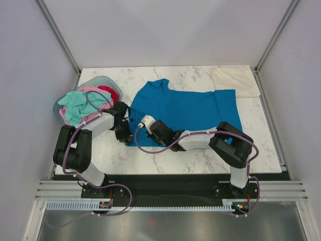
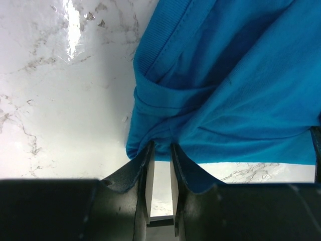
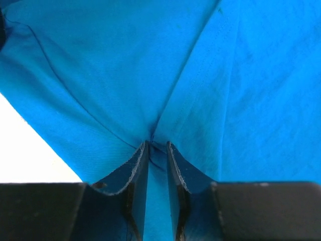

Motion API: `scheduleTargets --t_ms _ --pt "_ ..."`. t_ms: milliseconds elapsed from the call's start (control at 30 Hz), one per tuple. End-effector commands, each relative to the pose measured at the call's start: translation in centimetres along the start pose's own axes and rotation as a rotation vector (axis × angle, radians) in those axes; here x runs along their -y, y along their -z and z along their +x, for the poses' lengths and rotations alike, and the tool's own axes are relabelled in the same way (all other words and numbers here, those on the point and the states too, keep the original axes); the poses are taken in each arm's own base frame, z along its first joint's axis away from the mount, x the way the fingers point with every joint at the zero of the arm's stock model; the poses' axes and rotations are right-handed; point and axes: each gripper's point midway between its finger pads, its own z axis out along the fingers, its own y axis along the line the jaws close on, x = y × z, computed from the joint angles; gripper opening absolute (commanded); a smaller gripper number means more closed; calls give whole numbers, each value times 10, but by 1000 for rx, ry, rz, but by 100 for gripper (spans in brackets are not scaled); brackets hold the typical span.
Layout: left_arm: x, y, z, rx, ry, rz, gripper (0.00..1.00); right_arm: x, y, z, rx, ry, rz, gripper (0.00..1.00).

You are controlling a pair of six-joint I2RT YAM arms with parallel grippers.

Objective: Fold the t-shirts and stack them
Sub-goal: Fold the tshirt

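Observation:
A bright blue t-shirt [image 1: 195,108] lies spread across the middle of the marble table. My left gripper [image 1: 126,131] is at its near-left edge; in the left wrist view the left gripper [image 2: 161,146] is shut on a bunched fold of the blue t-shirt [image 2: 225,75]. Just to the right, my right gripper [image 1: 143,123] rests on the same shirt. Seen from the right wrist, the right gripper [image 3: 158,143] is slightly open on the blue t-shirt [image 3: 125,60], with creases running to its tips. A folded cream t-shirt [image 1: 235,80] lies at the back right.
A pale blue-grey basket [image 1: 95,80] stands at the back left, holding a mint green shirt [image 1: 77,105], a pink one [image 1: 90,90] and a red one [image 1: 111,92]. Grey walls and metal posts enclose the table. Bare marble [image 2: 65,100] shows left of the blue shirt.

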Motion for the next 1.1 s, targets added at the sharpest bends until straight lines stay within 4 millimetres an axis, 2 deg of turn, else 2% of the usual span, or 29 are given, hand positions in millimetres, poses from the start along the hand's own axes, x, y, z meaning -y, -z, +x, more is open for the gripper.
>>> scheduleTargets --t_ms 0,200,367,700,1067 --pt "-11 0 -5 9 -4 -61 27 1 11 -34 83 -50 -11 29" --pt "-9 6 -13 29 -8 -63 27 7 17 -49 121 -75 -5 29" --pt "-7 9 -17 33 -17 -67 28 12 16 -51 119 -79 4 26" --pt "-7 8 -14 24 -14 -64 28 -1 5 -38 87 -72 -46 29" --pt "-10 6 -12 18 -12 -75 28 -1 -9 -23 47 -67 -23 31"
